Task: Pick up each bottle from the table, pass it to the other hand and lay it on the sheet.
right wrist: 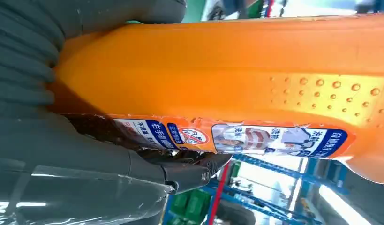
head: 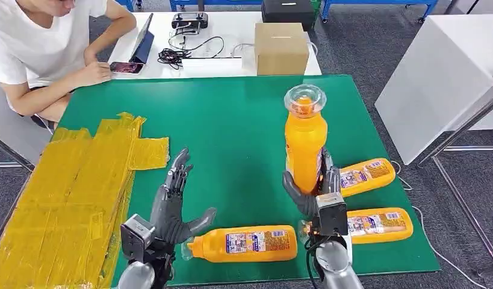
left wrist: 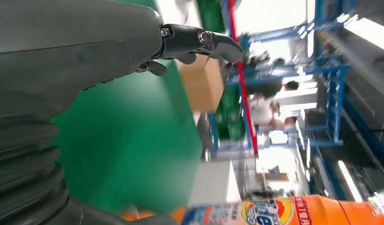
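One bottle is held upright above the green worktop in the right robot hand; the left robot hand, fingers spread and empty, should close around its body before release toward the yellow sheet.

We see bright, even overhead light with soft shadows on the green table, a sharp head view, a motion-blurred left wrist view with blown-out background, and glare behind the close, softly focused orange bottle
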{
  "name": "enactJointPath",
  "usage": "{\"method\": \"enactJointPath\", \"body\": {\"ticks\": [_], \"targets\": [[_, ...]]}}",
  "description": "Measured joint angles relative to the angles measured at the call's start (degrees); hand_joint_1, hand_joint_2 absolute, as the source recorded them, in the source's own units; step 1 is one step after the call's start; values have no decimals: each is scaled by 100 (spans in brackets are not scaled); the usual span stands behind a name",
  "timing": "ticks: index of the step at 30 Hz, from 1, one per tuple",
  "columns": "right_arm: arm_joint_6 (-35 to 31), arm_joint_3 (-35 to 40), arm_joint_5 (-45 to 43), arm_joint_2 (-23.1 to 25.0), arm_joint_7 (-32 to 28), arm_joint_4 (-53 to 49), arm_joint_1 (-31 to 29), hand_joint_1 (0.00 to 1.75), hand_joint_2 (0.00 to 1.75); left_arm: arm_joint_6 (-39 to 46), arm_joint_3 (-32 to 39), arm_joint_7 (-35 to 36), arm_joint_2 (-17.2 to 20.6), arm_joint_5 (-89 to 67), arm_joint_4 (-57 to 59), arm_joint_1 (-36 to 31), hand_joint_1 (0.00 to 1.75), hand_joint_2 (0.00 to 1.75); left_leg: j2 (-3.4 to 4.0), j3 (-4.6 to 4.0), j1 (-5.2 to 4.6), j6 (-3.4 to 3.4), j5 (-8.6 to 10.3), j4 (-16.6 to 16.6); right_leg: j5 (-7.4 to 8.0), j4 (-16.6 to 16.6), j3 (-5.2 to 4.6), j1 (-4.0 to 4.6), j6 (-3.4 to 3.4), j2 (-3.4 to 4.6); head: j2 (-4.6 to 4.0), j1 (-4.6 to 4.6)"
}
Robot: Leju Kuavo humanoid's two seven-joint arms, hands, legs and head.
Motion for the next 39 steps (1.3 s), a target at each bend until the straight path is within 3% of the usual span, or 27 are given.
{"method": "enactJointPath", "body": {"ticks": [11,13,24,36,37,38,39], "targets": [[231,65,35,46,-74,-35,43,175,175,-519,0,137,2,702,0,-2,0,175,0,0,1,0,0,0,0,1,0,0,0,0,0,0],[343,579,267,129,-79,99,38,175,175,-753,-13,245,4,1024,7,-52,0,175,-1,-1,3,0,0,-1,-1,2,-2,1,0,0,0,0],[402,1515,848,251,-22,868,-225,175,175,-821,-125,260,11,1175,24,-209,0,175,1,-1,3,0,1,-1,0,3,-1,1,0,1,0,0],[443,2721,1653,280,586,2293,-1017,175,175,-646,-9,242,94,1122,179,-241,0,175,4,-1,2,-2,2,-2,0,4,-7,1,-1,2,0,0],[448,2765,1696,278,606,2365,-1070,175,175,-635,2,242,101,1118,192,-232,23,175,5,-1,2,-2,2,-1,0,4,-7,1,-1,2,0,0],[450,2808,1731,280,630,2439,-1121,175,175,-629,22,238,114,1114,212,-231,175,175,5,-1,2,-2,2,-1,0,4,-8,1,-1,2,0,2],[450,2846,1747,278,634,2507,-1166,175,175,-627,35,238,120,1114,221,-229,175,175,4,-1,2,-2,2,-1,0,4,-8,1,-1,2,0,0]]}}
